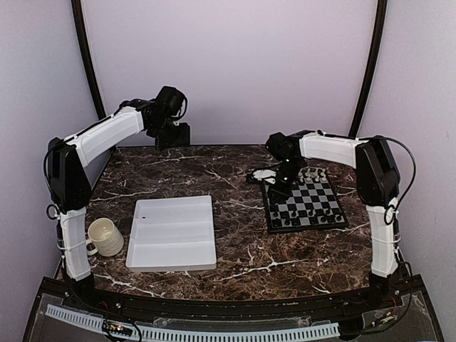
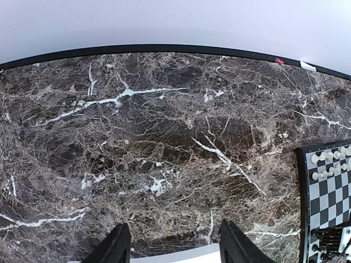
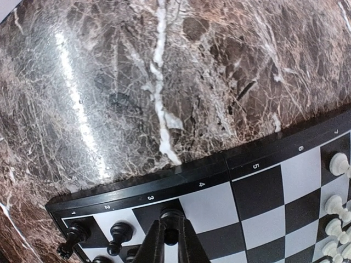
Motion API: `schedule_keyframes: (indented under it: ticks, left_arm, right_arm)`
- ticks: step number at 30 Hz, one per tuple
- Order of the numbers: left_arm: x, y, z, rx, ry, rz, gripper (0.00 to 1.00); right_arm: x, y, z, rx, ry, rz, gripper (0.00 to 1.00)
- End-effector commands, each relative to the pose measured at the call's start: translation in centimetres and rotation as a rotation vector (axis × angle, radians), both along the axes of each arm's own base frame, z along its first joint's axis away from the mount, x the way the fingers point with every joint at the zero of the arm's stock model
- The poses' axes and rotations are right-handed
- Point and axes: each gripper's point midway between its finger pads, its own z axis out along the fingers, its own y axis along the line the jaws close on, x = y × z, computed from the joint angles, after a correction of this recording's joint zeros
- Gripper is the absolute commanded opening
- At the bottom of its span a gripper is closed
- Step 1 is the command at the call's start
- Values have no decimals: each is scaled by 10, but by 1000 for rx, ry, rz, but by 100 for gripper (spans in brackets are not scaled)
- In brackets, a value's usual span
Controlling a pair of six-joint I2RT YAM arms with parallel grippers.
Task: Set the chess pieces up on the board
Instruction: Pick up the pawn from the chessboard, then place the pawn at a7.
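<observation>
You are working on a dark brown marble tabletop with white veins (image 1: 235, 167), closed in by pale lilac walls (image 1: 228, 64) and two curved black poles (image 1: 85, 50). A plain white rectangular tray (image 1: 171, 235) lies left of centre, with a ribbed cream mug (image 1: 105, 237) standing upright just left of it.

The small black-and-silver checked chessboard (image 1: 308, 228) sits right of centre. Tiny white chessmen (image 1: 313, 173) fill its far rows and tiny black chessmen (image 1: 299, 217) its near rows.

Your right gripper (image 1: 280, 189) is low over the board's left edge, its arm hiding the squares beneath. Your left gripper (image 1: 171, 132) hangs high at the upper left, well apart from everything.

Only the right wrist view shows the right jaws pinched around one black chessman (image 3: 171, 212) on the rim file, beside two black pawns (image 3: 116, 235) and the numbered rim. The left wrist view shows its fingers (image 2: 118, 244) spread, holding nothing.
</observation>
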Motion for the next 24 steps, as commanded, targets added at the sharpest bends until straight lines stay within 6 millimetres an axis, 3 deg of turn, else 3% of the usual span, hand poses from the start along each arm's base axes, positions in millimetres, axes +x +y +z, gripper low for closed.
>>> schedule_keyframes:
  ticks: [1, 9, 17, 24]
  left_arm:
    - [-9, 1, 26, -27, -47, -15, 58]
    - [-4, -6, 25, -58, -60, -28, 57]
    - [1, -19, 20, -104, -46, -55, 57]
    - [-1, -25, 17, -132, -30, -70, 57]
  right_arm:
    - [-2, -8, 4, 1, 10, -13, 5]
    - [1, -38, 37, 9, -49, -55, 0]
    - [-10, -123, 52, -30, -47, -214, 0]
    - [-31, -186, 45, -48, 2, -371, 0]
